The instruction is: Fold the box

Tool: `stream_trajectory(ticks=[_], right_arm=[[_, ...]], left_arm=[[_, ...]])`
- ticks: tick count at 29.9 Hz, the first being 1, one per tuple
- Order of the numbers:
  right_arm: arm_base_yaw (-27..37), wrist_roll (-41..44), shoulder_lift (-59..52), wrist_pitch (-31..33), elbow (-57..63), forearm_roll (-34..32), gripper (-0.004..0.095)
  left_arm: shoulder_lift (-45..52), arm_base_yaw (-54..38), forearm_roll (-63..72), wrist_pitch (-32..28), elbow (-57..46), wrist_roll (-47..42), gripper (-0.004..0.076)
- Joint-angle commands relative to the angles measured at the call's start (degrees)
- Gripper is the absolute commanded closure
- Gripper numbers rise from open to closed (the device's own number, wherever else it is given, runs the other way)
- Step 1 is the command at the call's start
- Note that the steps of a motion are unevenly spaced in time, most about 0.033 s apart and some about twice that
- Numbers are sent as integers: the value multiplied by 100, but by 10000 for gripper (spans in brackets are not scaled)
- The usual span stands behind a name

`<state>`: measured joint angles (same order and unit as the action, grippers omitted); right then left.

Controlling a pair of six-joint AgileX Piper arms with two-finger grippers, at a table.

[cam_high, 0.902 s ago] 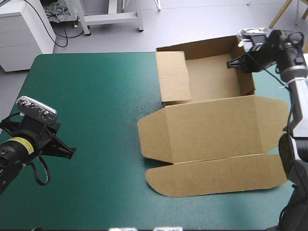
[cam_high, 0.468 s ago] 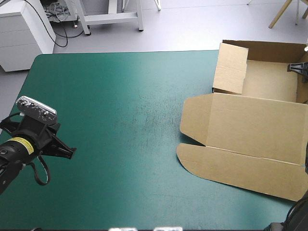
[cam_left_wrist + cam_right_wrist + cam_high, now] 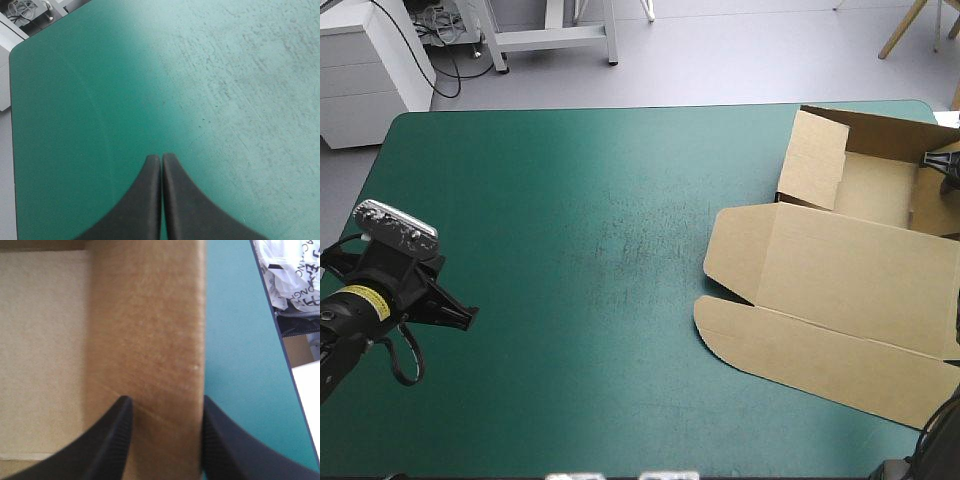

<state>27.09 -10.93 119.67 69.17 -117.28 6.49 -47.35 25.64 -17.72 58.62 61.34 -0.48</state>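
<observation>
The brown box (image 3: pixel 850 270) lies at the table's right side as an open tray with its lid spread flat toward the near edge. The tray's left flap (image 3: pixel 812 160) stands up. My right gripper (image 3: pixel 938 158) is at the tray's right wall, mostly cut off in the high view. In the right wrist view its fingers (image 3: pixel 112 440) straddle that wall (image 3: pixel 150 340), gripper (image 3: pixel 165 402) partly open, tray floor (image 3: pixel 45 340) to one side. My left gripper (image 3: pixel 468 318) hovers shut and empty over bare teal-green cover near the front left, its tip (image 3: pixel 161 156) closed in one arch.
The table's right edge (image 3: pixel 270 340) runs just beyond the straddled wall, a strip of teal-green cover (image 3: pixel 235 365) between them. Bare cover (image 3: pixel 580 250) spreads from the box to the left arm. A white cabinet (image 3: pixel 370 70) stands past the far left corner.
The box has slid far to the right with my right gripper and turned slightly, now reaching the table's right edge. The left arm has stayed still.
</observation>
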Motion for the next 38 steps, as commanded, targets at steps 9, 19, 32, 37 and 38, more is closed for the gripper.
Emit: stream_trajectory(ticks=[9, 19, 32, 37, 38], right_arm=[[31, 31, -1041, -19, -718, 39, 202], [-88, -128, -2318, -19, -725, 1260, 857], [-2260, -333, -3429, -19, -120, 204, 908], [-2665, -344, -4057, -19, 952, 159, 908], [-2723, -344, -4207, -19, 1248, 159, 908]], left_arm=[[14, 30, -93, -320, 133, -84, 734], [14, 30, -140, -331, 133, -84, 734], [14, 30, -551, -243, 133, -84, 734], [24, 30, -545, -175, 133, -98, 734], [24, 30, -545, -158, 133, -123, 734]])
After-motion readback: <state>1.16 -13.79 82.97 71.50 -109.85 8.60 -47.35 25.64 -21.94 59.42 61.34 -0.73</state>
